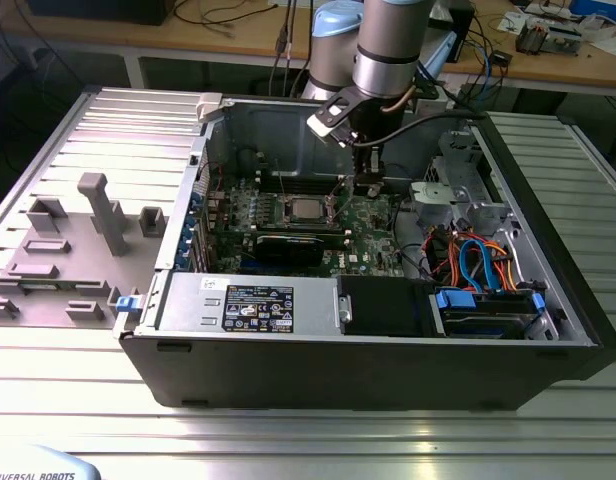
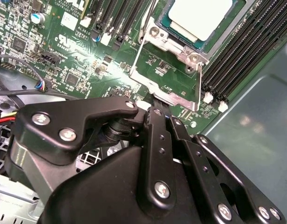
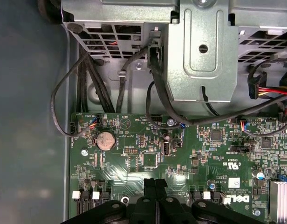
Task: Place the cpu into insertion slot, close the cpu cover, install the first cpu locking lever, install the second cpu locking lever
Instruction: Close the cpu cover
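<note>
Your end effector (image 2: 157, 111), fingers pressed together, sits at the outer bar of the locking lever (image 2: 169, 92). The cpu (image 2: 204, 16) lies seated under the cover (image 2: 174, 46). Push steadily, square on the bar, so the tip doesn't slip onto the board (image 2: 87, 70).

Your ribbed worktop (image 1: 288, 440) carries an open computer case (image 1: 368, 370), grey fixtures (image 1: 48, 250) beside it toward the exterior view's left edge.
</note>
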Tool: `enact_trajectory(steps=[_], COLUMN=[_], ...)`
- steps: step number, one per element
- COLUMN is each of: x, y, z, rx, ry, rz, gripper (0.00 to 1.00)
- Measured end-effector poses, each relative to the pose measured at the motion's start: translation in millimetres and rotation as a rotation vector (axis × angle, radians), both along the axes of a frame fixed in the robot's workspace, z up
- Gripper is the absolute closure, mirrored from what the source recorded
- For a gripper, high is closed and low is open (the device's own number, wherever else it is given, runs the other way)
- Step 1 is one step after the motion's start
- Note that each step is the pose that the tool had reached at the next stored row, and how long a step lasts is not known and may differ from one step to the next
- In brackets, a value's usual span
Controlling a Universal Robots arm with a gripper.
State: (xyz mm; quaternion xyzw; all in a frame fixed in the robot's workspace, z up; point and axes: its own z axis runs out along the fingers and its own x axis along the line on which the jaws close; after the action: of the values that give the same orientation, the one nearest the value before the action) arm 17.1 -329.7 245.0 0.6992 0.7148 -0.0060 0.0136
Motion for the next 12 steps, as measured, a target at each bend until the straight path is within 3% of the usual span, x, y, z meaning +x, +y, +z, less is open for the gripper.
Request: enact_trajectory(steps=[12], x=[-6.5], y=[0.0], z=[0.0], rx=[0.0], ry=[0.0], rz=[0.0], gripper=[0.89])
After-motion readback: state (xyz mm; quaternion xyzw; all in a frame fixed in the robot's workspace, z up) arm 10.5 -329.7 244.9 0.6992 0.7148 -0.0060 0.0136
